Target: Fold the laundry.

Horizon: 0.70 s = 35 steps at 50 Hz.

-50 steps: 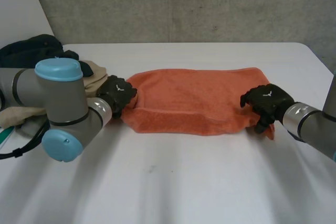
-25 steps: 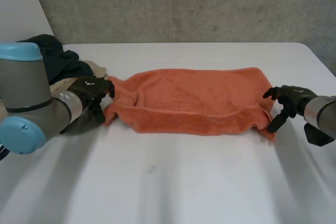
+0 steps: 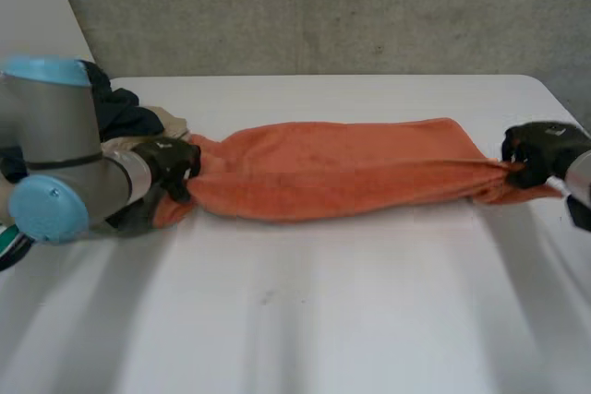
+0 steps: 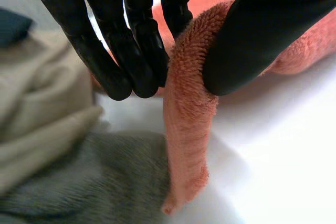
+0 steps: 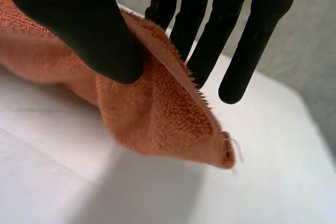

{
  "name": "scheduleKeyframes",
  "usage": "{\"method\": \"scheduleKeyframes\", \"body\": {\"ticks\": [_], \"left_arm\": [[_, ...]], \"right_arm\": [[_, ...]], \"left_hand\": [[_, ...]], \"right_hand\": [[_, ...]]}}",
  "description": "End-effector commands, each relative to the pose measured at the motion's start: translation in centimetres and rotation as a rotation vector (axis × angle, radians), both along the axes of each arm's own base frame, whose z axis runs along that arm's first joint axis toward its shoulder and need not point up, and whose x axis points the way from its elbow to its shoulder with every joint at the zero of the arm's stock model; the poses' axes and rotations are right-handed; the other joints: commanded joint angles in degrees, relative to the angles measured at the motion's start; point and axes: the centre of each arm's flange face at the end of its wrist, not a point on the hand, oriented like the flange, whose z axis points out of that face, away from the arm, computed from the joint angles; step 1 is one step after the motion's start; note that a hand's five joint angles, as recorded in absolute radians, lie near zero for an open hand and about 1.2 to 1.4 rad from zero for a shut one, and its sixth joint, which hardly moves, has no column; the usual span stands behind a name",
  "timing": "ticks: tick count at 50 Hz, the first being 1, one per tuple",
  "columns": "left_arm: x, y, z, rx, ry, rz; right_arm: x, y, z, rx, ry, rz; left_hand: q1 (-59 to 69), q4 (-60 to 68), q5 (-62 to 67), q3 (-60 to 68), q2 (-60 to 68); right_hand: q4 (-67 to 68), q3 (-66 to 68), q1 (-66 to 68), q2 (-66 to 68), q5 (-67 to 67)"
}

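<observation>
Spanning the white table (image 3: pixel 305 320), taut between both hands: orange towel (image 3: pixel 342 173). Pinched at one end by left hand (image 3: pixel 171 165), thumb against fingers; pinched likewise at the other end by right hand (image 3: pixel 536 152). Probably soft, light, floppy; best held by corners.

Left hand (image 3: pixel 171 165) and right hand (image 3: pixel 540 149) pinch thumb against fingers (arms spread wide apart).

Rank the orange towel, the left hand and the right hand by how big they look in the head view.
1. orange towel, by far the largest.
2. left hand and right hand, tied: they look about alike, each pinching one end of the towel.
</observation>
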Motion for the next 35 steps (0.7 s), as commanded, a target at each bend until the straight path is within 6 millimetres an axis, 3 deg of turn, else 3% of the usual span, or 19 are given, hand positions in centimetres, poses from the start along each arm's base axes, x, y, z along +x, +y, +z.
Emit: {"method": "scheduleKeyframes", "body": {"ticks": [1,4,5,9,12,15,16,18,19,22,23,25,26,27,29,30,33,34,35], "left_arm": [[1.4,4.6,13.8,-0.315,0.048,-0.035],[2.0,6.8,18.4,-0.451,0.076,-0.034],[2.3,8.0,20.6,-0.519,0.090,-0.036],[2.5,8.3,22.1,-0.571,0.071,-0.046],[2.0,7.3,20.9,-0.524,0.016,-0.069],[1.4,5.6,18.9,-0.471,-0.035,-0.086],[0.9,4.3,17.2,-0.436,-0.063,-0.099],[0.2,2.9,15.6,-0.416,-0.096,-0.115],[-0.5,1.6,14.0,-0.401,-0.126,-0.128],[-1.6,-0.3,11.9,-0.402,-0.173,-0.137],[-2.3,-1.5,11.3,-0.433,-0.205,-0.136],[-2.9,-2.8,11.4,-0.499,-0.227,-0.121],[-3.3,-3.3,11.9,-0.546,-0.227,-0.115],[-4.0,-4.2,13.6,-0.661,-0.215,-0.090],[-4.5,-4.7,16.0,-0.788,-0.178,-0.068],[-5.0,-4.9,18.5,-0.917,-0.133,-0.045],[-5.5,-4.7,22.2,-1.098,-0.050,-0.010],[-5.5,-4.3,24.1,-1.181,-0.005,0.005],[-5.4,-4.3,24.9,-1.223,0.018,0.017]], "right_arm": [[-2.0,2.0,8.7,-0.210,0.227,0.053],[-2.0,2.6,11.9,-0.304,0.245,0.044],[-2.1,3.0,14.0,-0.363,0.250,0.033],[-2.8,3.2,16.6,-0.401,0.256,0.012],[-3.2,2.1,15.9,-0.334,0.246,0.033],[-1.8,1.8,14.9,-0.282,0.241,0.104],[-0.9,1.5,14.0,-0.245,0.251,0.146],[-0.1,1.0,12.5,-0.204,0.270,0.187],[0.5,0.3,11.0,-0.171,0.289,0.216],[1.4,-1.1,9.1,-0.157,0.317,0.235],[1.8,-2.6,8.3,-0.186,0.332,0.221],[2.4,-4.3,8.2,-0.250,0.341,0.184],[2.6,-5.0,8.2,-0.278,0.341,0.165],[2.8,-6.6,8.6,-0.356,0.328,0.114],[2.8,-8.0,10.3,-0.465,0.295,0.052],[2.9,-8.9,12.3,-0.578,0.240,-0.004],[2.7,-9.6,15.3,-0.733,0.134,-0.075],[2.6,-9.5,17.7,-0.848,0.054,-0.113],[2.6,-9.4,18.6,-0.889,0.025,-0.126]], "left_hand": [[15.87,11.64,14.10,12.10,11.67],[15.87,11.64,14.10,12.10,11.67],[15.87,11.64,14.10,12.10,11.67],[15.87,11.64,14.10,12.10,11.67],[15.87,11.64,14.10,12.10,11.67],[15.87,11.64,14.10,12.10,11.67],[15.87,11.64,14.10,12.10,11.67],[15.87,11.64,14.10,12.10,11.67],[15.87,11.64,14.10,12.10,11.67],[15.87,11.64,14.10,12.10,11.67],[15.87,11.64,14.10,12.10,11.67],[15.87,11.64,14.10,12.10,11.67],[15.87,11.64,14.10,12.10,11.67],[15.87,11.64,14.10,12.10,11.67],[15.87,11.64,14.10,12.10,11.67],[15.87,11.64,14.10,12.10,11.67],[15.87,11.64,14.10,12.10,11.67],[15.87,11.64,14.10,12.10,11.67],[15.87,11.64,14.10,12.10,11.67]], "right_hand": [[11.68,12.13,17.35,13.14,12.38],[11.68,12.13,17.35,13.14,12.38],[11.68,12.13,17.35,13.14,12.38],[11.68,12.13,17.35,13.14,12.38],[11.68,12.13,17.35,13.14,12.38],[11.68,12.13,17.35,13.14,12.38],[11.68,12.13,17.35,13.14,12.38],[11.68,12.13,17.35,13.14,12.38],[11.68,12.13,17.35,13.14,12.38],[11.68,12.13,17.35,13.14,12.38],[11.68,12.13,17.35,13.14,12.38],[11.68,12.13,17.35,13.14,12.38],[11.68,12.13,17.35,13.14,12.38],[11.68,12.13,17.35,13.14,12.38],[11.68,12.13,17.35,13.14,12.38],[11.68,12.13,17.35,13.14,12.38],[11.68,12.13,17.35,13.14,12.38],[11.68,12.13,17.35,13.14,12.38],[11.68,12.13,17.35,13.14,12.38]]}}
